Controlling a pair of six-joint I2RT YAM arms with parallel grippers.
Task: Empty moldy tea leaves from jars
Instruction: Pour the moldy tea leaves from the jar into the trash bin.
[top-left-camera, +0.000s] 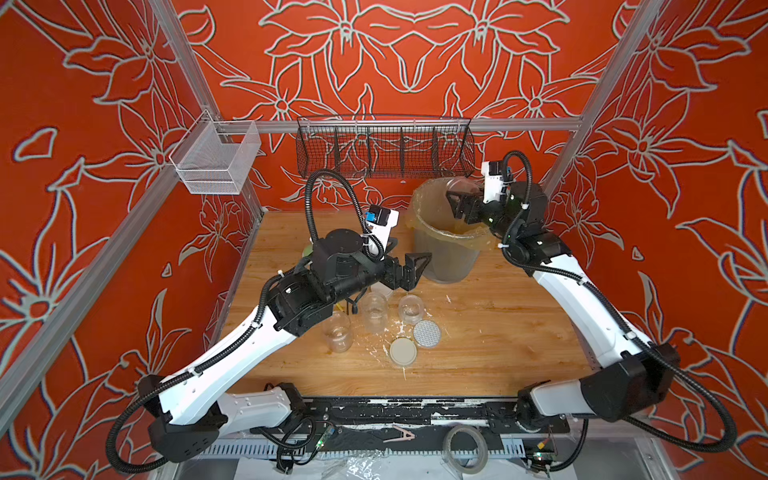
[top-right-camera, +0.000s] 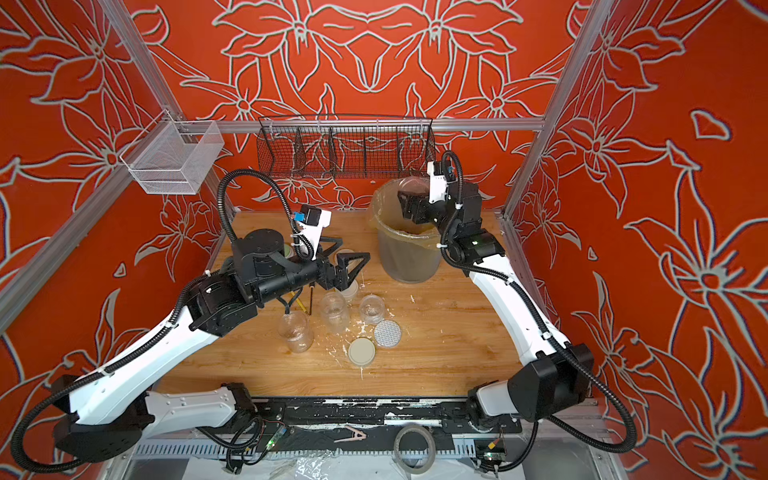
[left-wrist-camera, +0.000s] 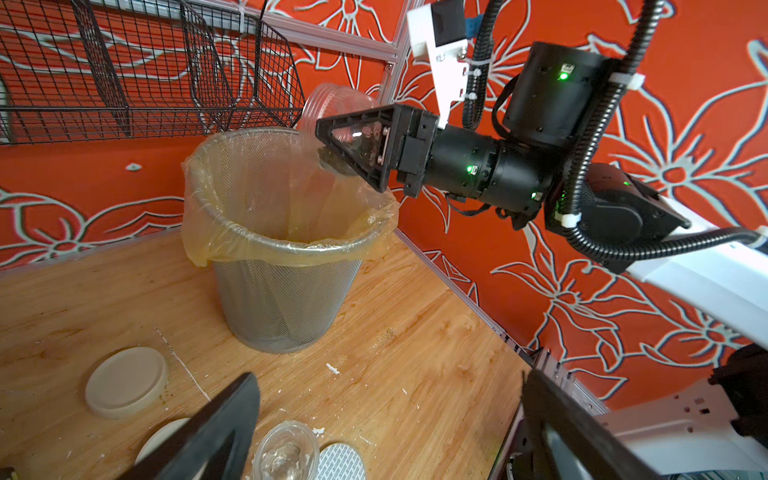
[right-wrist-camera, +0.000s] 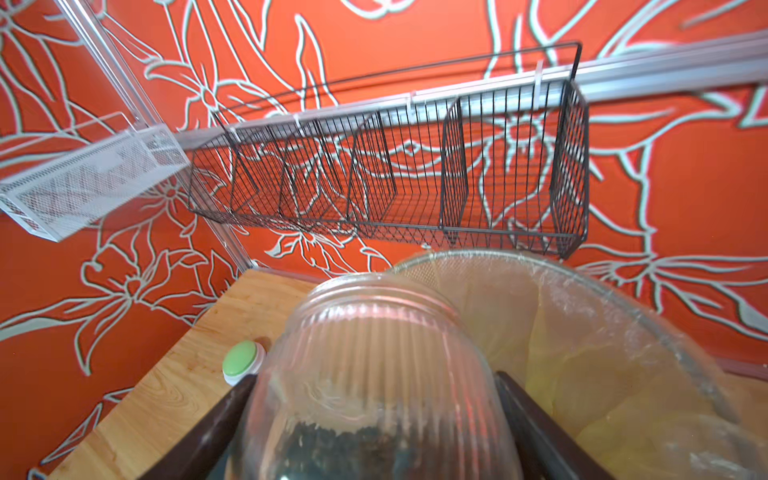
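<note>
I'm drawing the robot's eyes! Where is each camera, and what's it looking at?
Both top views: high in front, looking down on the table, left arm, right arm.
Left wrist: on left arm, facing the bin and right gripper holding the jar; own fingers show.
Right wrist: on right arm, facing the wire basket over the jar; own fingers show.
Shared: both wrist views show jar and bin.

Both top views overhead looking down, wrist views nearer, all sharing bin (top-left-camera: 446, 262)
</note>
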